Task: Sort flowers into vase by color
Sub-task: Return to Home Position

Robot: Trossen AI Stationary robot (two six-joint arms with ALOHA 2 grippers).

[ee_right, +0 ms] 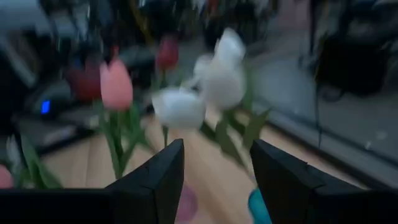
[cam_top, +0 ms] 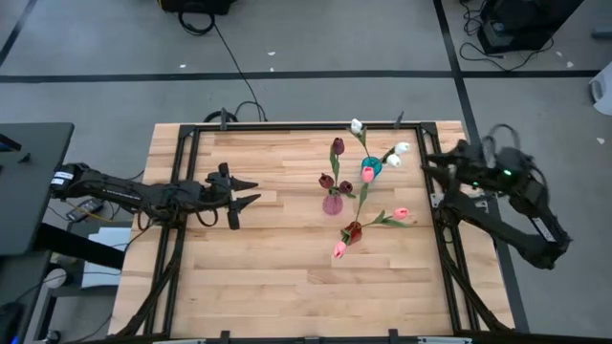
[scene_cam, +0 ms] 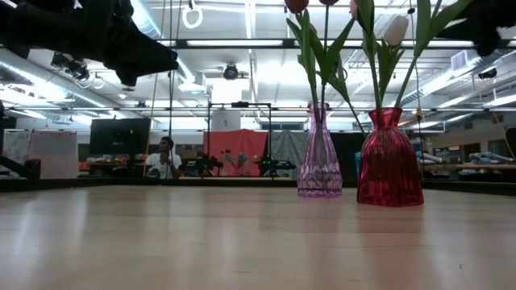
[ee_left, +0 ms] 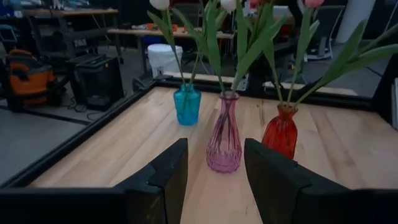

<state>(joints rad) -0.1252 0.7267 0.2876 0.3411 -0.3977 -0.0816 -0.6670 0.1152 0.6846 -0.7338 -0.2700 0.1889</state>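
From above: left gripper [cam_top: 254, 190] over bare wood on the left half of the table [cam_top: 287, 277], well apart from the vases; hangs with fingers spread, grasps nothing. Right gripper [cam_top: 428, 172] at the right edge, near the white tulips [cam_top: 402, 148]; likewise parted and empty. All flowers in vases right of the middle: white tulips in the blue vase [cam_top: 371, 170], maroon tulips [cam_top: 337, 145] in the purple vase [cam_top: 332, 203], pink tulips [cam_top: 402, 213] in the red vase [cam_top: 353, 231], stems leaning outward. At table height: purple vase just left of the red vase, both upright on the wood, green stems and leaves rising past the upper edge; a sliver of blue between them, farther back; a seated person [scene_cam: 165, 159] far off in the room. Through the left wrist camera: own two fingers [ee_left: 165, 180] wide apart with nothing between, facing the three vases in a row, blue, purple, red, each apart from its neighbour. Through the right wrist camera: own fingers also apart and empty; beyond them blurred white heads, one pink head and one maroon head, plus a corner of the blue vase.
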